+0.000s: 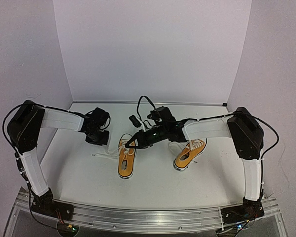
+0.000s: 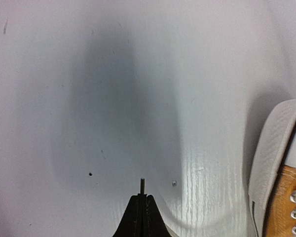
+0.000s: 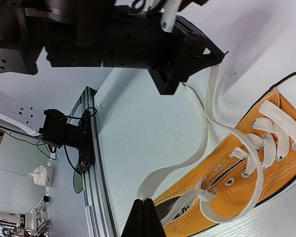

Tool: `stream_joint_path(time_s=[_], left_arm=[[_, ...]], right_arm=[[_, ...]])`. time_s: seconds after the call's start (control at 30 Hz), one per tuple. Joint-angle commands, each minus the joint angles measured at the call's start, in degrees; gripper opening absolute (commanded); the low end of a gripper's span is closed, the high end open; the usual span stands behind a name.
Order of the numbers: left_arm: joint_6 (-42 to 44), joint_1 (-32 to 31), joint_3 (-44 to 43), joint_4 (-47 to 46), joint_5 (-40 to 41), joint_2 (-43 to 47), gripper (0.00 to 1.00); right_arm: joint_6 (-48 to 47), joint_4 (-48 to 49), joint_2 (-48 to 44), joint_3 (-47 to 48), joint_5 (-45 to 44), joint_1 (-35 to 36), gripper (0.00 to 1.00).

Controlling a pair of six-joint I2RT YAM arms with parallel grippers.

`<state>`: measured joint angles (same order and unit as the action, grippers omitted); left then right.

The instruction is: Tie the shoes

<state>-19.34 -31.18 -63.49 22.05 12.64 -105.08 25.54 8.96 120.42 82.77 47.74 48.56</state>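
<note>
Two orange-yellow shoes stand on the white table. The left shoe lies mid-table with its toe pointing away; the right shoe is off to its right, untouched. My left gripper is shut just left of the left shoe's toe cap, and a thin lace tip pokes out between its jaws. My right gripper hovers over the left shoe's laces, shut on a flat white lace. That lace curves up toward the left gripper. No bow shows on the left shoe.
A loose lace strand lies on the table left of the left shoe. An aluminium rail runs along the near table edge and shows in the right wrist view. White walls close off the back and sides. A black cable loops above the right wrist.
</note>
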Motion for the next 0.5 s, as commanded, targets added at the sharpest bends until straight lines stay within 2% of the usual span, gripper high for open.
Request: stream_joint_path(time_s=[0.0, 0.17, 0.37, 0.47], left_arm=[[1.8, -0.1, 0.0, -0.1, 3.4, 11.6, 0.00], [0.9, -0.5, 1.7, 2.5, 2.2, 21.2, 0.00], [-5.8, -3.3, 11.1, 2.6, 6.2, 40.0, 0.00], [-9.5, -4.3, 12.2, 9.7, 11.2, 44.8, 0.00]], right_arm=[[-0.9, 0.7, -0.8, 2.0, -0.7, -0.1, 0.00], [-0.9, 0.8, -1.2, 2.1, -1.5, -0.3, 0.00], [-0.8, 0.8, -1.2, 2.6, -1.9, -0.5, 0.00], [-0.7, 0.8, -1.3, 2.5, -2.1, -0.6, 0.00]])
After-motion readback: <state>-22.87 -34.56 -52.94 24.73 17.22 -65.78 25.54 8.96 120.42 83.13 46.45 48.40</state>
